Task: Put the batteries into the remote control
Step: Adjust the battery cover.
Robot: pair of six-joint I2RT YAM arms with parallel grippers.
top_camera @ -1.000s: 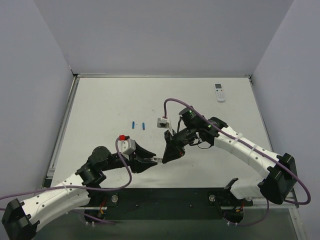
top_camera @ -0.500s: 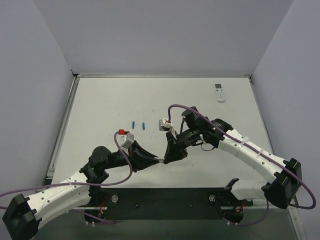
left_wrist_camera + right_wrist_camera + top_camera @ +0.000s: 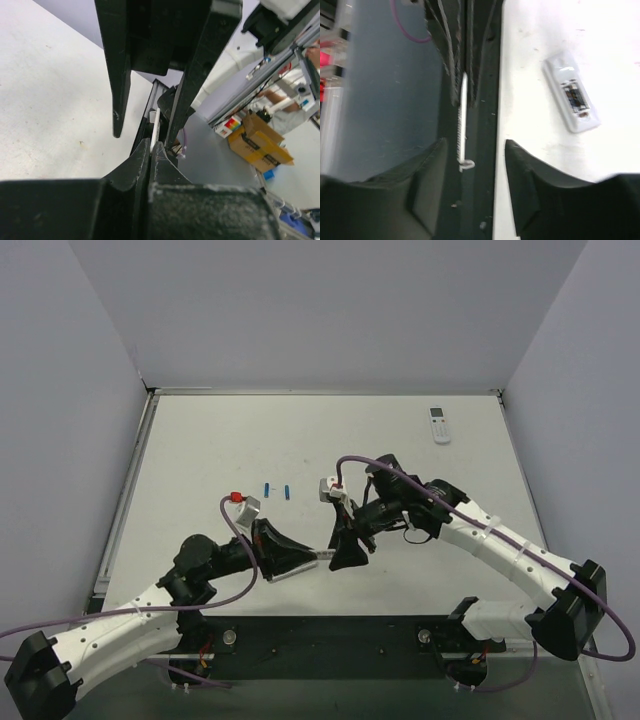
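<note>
Over white table [image 3: 200, 450], left gripper [image 3: 151, 150] pinches thin white strip [image 3: 155, 125]; right gripper [image 3: 475, 150] gapes around it.

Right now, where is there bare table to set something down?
Bare table lies left of the batteries to the left edge, and behind them across to the white remote. Crowded near centre: left fingers pinch a thin white plate, right fingers straddle it.
</note>
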